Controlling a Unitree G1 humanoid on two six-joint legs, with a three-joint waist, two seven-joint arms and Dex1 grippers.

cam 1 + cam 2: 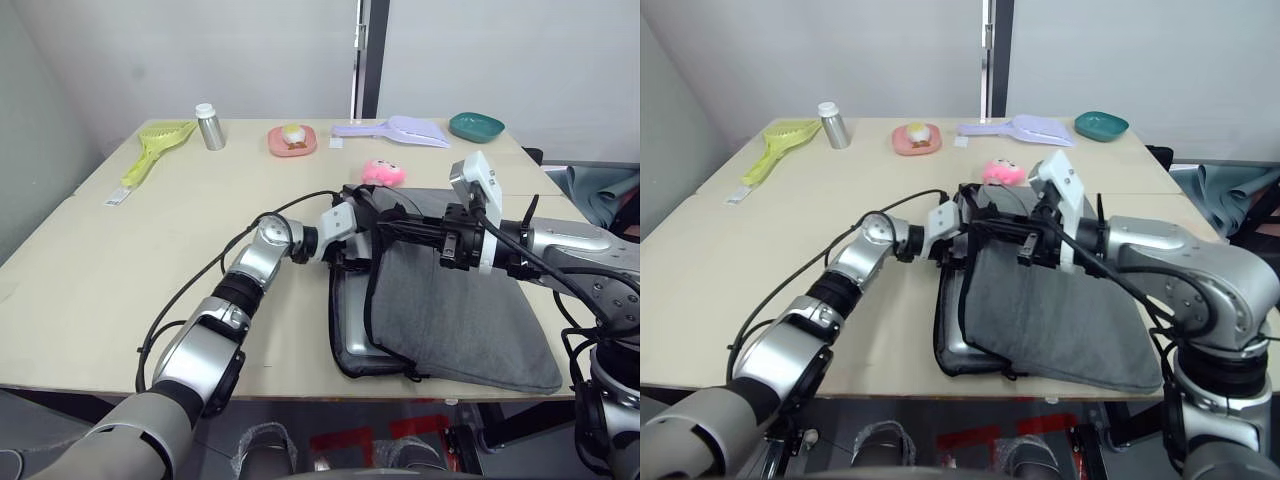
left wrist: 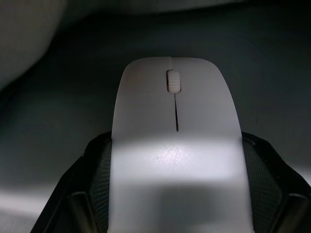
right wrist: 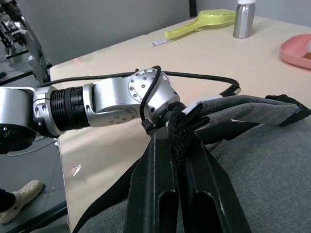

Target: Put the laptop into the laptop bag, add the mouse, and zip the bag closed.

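Observation:
The grey laptop bag [image 1: 470, 320] lies flat near the table's front right, a pink plush toy just beyond its far end. A strip of the silver laptop [image 1: 350, 338] shows inside the bag's open left edge. My left gripper [image 2: 176, 160] is shut on the white mouse [image 2: 175, 97], scroll wheel facing forward, with dark bag fabric around it. In the head views that left gripper [image 1: 362, 228] reaches into the bag's mouth. My right gripper [image 3: 182, 138] is shut on the black zip edge of the top flap, holding it raised.
Along the table's far side sit a yellow-green scoop [image 1: 155, 148], a silver bottle [image 1: 208, 127], a pink dish [image 1: 292, 140], a lavender scoop [image 1: 400, 130] and a teal bowl [image 1: 476, 126]. The bag's near end lies close to the table's front edge [image 1: 300, 385].

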